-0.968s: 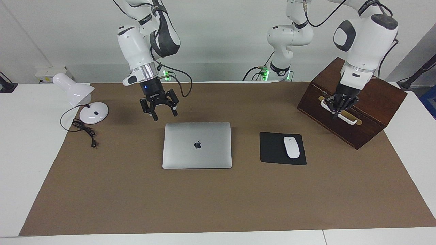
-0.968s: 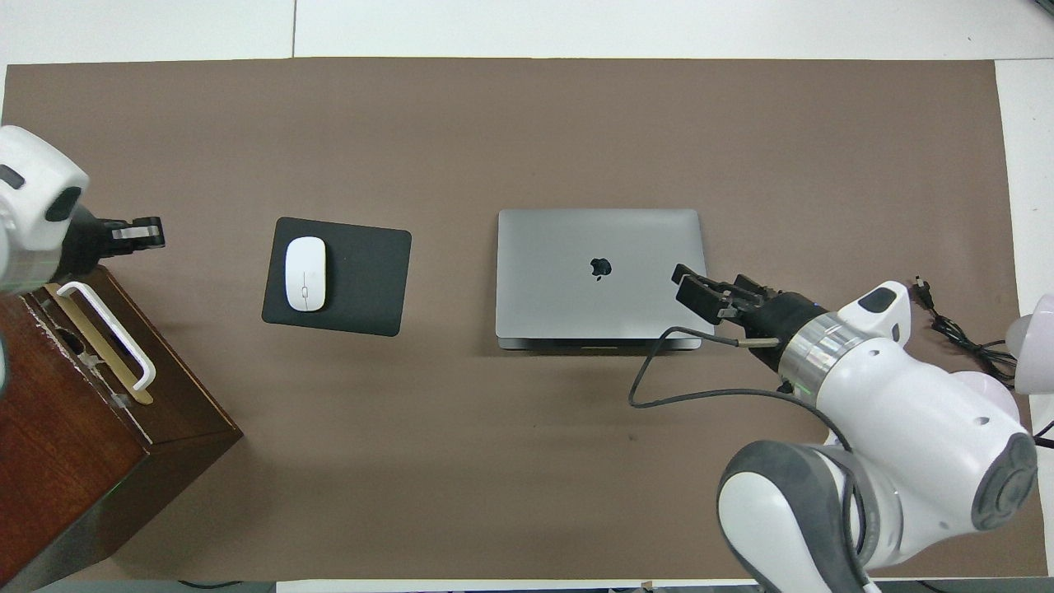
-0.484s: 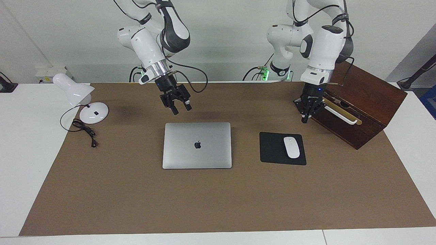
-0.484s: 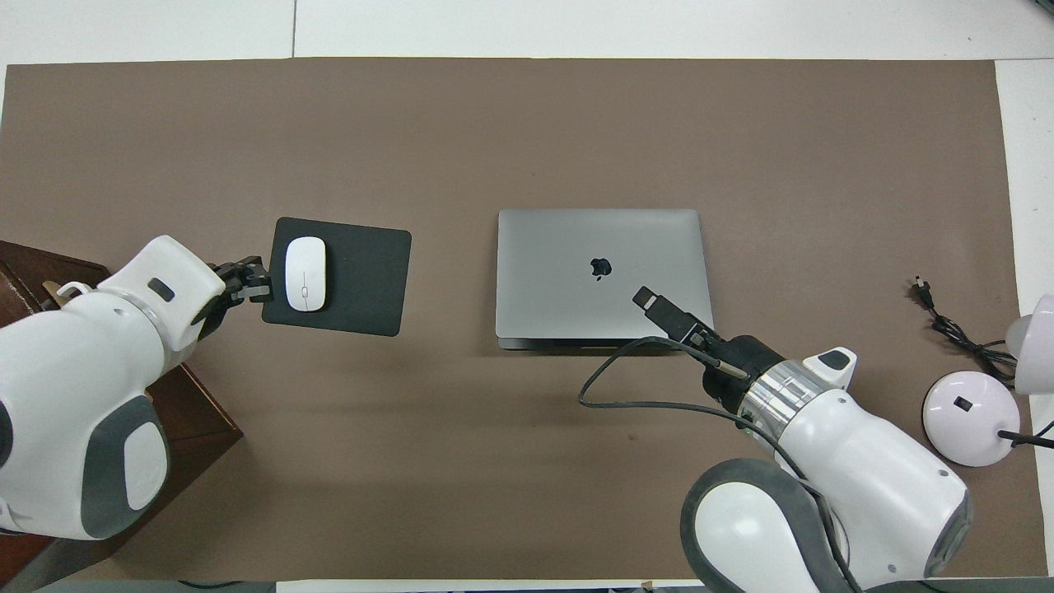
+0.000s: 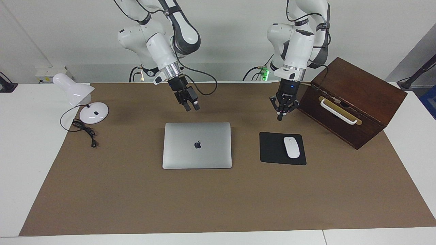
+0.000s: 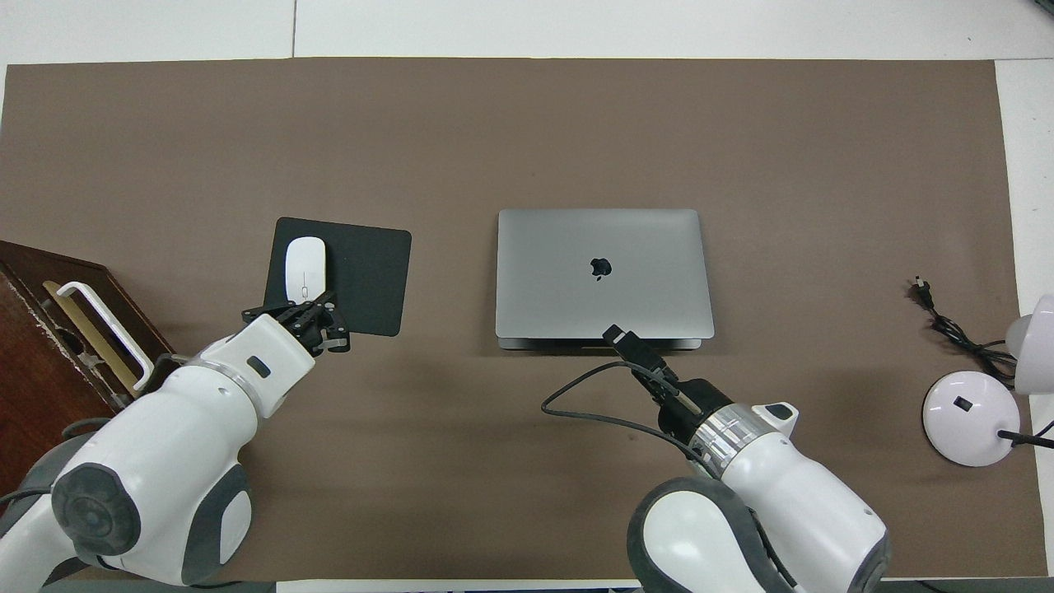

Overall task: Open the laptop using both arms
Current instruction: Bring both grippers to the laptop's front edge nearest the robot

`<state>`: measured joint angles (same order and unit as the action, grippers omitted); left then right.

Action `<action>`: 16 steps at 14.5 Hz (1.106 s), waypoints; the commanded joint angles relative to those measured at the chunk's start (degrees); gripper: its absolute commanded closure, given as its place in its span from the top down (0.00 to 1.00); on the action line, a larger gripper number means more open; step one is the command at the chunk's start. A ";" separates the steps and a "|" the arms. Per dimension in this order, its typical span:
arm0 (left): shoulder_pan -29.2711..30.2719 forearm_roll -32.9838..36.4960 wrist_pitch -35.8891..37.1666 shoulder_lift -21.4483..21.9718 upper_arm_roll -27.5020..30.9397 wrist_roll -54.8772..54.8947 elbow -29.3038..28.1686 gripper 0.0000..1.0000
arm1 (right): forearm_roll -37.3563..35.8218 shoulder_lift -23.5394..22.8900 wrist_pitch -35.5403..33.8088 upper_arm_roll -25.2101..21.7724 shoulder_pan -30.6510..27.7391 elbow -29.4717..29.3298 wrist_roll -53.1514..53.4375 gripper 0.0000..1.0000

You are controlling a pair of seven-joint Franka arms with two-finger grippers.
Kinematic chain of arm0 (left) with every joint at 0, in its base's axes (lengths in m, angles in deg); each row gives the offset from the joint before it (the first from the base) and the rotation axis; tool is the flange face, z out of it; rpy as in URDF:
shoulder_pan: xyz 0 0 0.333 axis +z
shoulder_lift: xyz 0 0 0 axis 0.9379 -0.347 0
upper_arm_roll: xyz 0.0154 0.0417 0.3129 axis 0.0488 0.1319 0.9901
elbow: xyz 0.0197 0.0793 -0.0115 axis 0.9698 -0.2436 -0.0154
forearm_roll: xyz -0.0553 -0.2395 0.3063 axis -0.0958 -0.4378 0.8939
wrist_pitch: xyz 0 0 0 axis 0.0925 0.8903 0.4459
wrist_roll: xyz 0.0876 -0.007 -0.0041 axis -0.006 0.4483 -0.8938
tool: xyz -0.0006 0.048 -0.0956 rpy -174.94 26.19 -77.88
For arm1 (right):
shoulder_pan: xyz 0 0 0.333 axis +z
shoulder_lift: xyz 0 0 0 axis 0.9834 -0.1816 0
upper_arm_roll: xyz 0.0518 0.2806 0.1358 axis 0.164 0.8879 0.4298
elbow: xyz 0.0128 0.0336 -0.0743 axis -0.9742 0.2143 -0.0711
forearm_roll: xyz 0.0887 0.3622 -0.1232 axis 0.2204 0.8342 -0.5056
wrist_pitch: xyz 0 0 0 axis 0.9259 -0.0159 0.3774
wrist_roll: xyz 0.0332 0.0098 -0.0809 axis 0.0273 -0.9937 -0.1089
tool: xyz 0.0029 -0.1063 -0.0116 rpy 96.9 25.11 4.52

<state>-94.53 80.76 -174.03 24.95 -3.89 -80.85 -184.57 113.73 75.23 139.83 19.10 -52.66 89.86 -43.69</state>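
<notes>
The laptop [image 5: 197, 145] [image 6: 601, 272] lies closed on the brown mat, its dark logo facing up. My right gripper [image 5: 191, 108] [image 6: 619, 336] hangs open in the air, over the mat at the laptop's edge nearer to the robots, touching nothing. My left gripper [image 5: 280, 118] [image 6: 325, 317] is shut and empty. It hangs over the mat by the mouse pad's [image 5: 274, 148] [image 6: 362, 276] edge nearer to the robots, next to the wooden box [image 5: 354, 102].
A white mouse [image 5: 291, 147] [image 6: 305, 272] rests on the black pad. The brown box with a white handle [image 5: 339, 111] stands toward the left arm's end. A white desk lamp [image 5: 81, 98] and its loose cable [image 5: 85, 131] sit toward the right arm's end.
Both arms swung in toward the table's middle. The left gripper left the box's handle for the mouse pad. The right gripper moved along the laptop's nearer edge.
</notes>
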 commanded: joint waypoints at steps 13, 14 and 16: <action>-15.68 -0.58 -30.73 -11.94 0.96 -0.98 -7.05 0.00 | 12.16 -5.50 2.18 -0.17 1.34 -2.84 -0.39 1.00; -16.03 -0.57 -31.78 -12.73 0.96 -0.90 -7.14 0.00 | 12.16 -6.02 2.09 -0.17 1.25 -3.11 -0.40 1.00; -17.61 -0.66 -32.49 -14.23 0.96 -0.90 -7.14 0.00 | 12.16 -6.90 2.18 -0.26 1.07 -3.72 -0.66 1.00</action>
<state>-109.71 80.77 -204.18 12.08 -3.80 -81.87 -191.14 124.39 69.99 140.61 18.92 -51.38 87.89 -43.66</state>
